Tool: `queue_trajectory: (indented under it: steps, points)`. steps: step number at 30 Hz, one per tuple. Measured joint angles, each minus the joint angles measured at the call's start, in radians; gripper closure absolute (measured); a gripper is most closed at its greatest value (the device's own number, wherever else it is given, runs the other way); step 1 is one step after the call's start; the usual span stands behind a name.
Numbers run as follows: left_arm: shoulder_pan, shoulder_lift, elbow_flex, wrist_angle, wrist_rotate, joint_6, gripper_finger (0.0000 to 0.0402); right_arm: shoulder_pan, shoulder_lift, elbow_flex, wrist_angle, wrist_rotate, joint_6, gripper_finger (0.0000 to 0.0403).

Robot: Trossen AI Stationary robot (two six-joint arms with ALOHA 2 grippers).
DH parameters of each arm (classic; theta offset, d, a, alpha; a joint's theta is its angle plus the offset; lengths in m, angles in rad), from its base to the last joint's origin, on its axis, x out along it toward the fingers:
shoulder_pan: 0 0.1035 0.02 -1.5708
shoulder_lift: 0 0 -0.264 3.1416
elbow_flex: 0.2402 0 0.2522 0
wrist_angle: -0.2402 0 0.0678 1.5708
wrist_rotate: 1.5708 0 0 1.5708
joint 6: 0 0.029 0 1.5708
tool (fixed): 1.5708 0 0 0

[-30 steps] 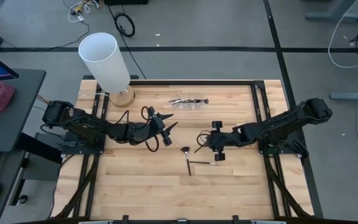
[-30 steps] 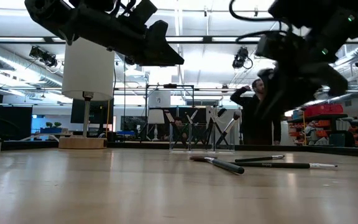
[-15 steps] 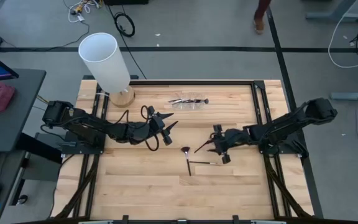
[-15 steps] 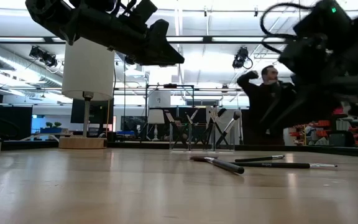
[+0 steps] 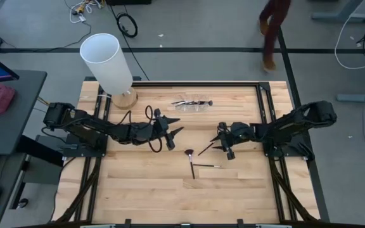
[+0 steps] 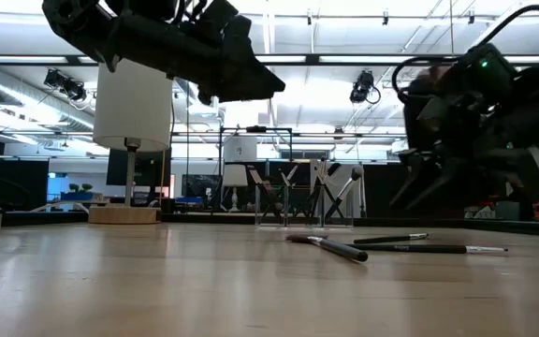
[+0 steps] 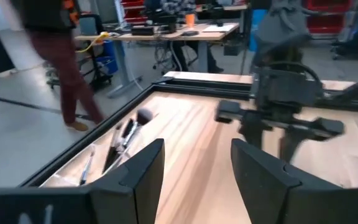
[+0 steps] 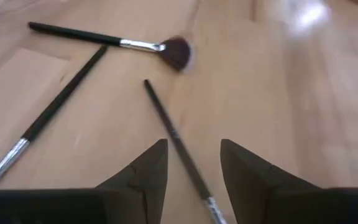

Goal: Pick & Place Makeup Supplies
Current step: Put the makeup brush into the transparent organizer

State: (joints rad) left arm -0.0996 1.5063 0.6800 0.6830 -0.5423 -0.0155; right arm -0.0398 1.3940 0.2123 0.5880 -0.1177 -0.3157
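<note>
right gripper [image 5: 223, 144] released, empty, hovers low to line up a grasp | three makeup brushes [image 8: 173, 134] lie on table [image 5: 144, 190] just ahead of its fingers | left gripper [image 5: 172, 135] released, waits well apart

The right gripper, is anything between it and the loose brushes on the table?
Nothing visible blocks it. The right gripper hangs open over three loose makeup brushes on bare wood. The left gripper waits open, off to the side.
</note>
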Motion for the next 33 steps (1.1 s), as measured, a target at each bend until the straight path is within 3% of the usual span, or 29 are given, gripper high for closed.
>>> queue_trajectory:
  steps: [13,18,25,33]
  points:
    - [0.018,0.000,0.000,-0.008,0.003,-0.008,0.0212,-0.125,0.230,0.002,0.127,-0.088,-0.059,0.0253]
    - [0.018,0.000,0.000,-0.017,0.148,-0.056,0.0212,-0.154,0.301,0.005,0.185,-0.152,-0.100,0.0281]
    - [0.017,0.000,0.000,-0.024,0.296,-0.112,0.0212,-0.176,0.314,0.003,0.193,-0.235,-0.162,0.0390]
    - [0.017,0.000,0.000,-0.035,0.411,-0.106,0.0212,-0.169,0.301,0.001,0.233,-0.222,-0.091,0.0391]
